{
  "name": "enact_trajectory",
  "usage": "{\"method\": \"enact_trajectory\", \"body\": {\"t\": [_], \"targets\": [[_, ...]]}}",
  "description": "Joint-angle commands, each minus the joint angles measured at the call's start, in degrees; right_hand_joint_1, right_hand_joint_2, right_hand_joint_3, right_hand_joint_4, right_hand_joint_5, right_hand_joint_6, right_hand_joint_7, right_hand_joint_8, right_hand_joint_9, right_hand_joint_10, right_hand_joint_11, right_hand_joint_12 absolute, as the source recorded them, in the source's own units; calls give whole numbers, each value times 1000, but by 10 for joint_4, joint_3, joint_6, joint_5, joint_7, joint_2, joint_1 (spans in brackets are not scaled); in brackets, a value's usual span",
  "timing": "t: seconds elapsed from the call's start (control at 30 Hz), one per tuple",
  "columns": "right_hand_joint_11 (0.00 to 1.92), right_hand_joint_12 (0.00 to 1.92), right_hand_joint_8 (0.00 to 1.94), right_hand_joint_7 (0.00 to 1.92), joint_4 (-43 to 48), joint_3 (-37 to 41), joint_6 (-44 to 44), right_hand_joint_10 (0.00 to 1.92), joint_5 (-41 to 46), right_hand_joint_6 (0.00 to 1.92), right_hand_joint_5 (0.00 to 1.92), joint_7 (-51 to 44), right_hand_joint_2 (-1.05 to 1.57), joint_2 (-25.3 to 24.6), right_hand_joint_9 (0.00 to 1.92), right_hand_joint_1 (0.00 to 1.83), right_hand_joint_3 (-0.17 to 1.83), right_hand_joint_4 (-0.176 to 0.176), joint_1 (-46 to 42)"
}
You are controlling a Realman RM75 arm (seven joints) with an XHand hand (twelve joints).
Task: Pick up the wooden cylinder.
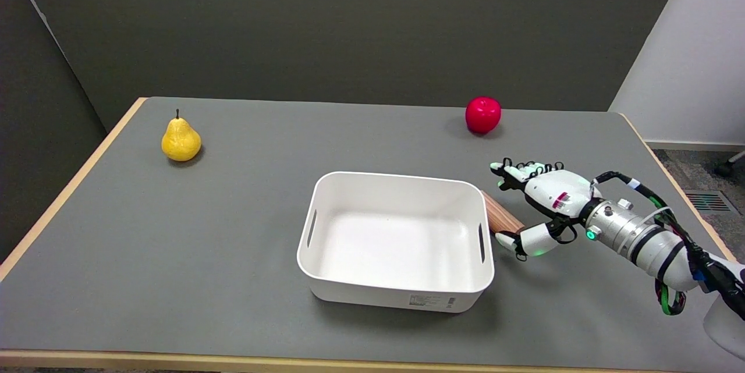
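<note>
Head view: we find the wooden cylinder lying on the table against the white bin, long axis diagonal, just left of our right hand, fingers apart, holding nothing.

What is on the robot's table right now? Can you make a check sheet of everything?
Surface: grey table with a light wood edge.
Job's things: wooden cylinder lies on the table just right of the bin, partly hidden by the hand.
Clutter: white bin, nothing in it; yellow pear far left; red apple far right.
Hand: right hand open around the cylinder, fingers above, thumb below; grip not seen yet.
Cables: black and green wires along the right arm.
Surroundings: dark wall behind, white wall at right.
</note>
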Motion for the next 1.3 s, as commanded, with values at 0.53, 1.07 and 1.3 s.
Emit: {"method": "enact_trajectory", "body": {"t": [0.53, 1.07, 1.3], "targets": [[159, 1390, 590, 314, -39, -28, -4, 920, 1, 268, 3, -1, 596, 3, 214, 537, 849, -115, 36], [164, 1392, 579, 307, -64, -39, 1, 921, 1, 269, 7, 4, 597, 4, 221, 548, 853, -114, 48], [162, 1390, 577, 304, -70, -43, 2, 919, 2, 267, 6, 4, 595, 4, 221, 565, 856, -113, 53]]}}
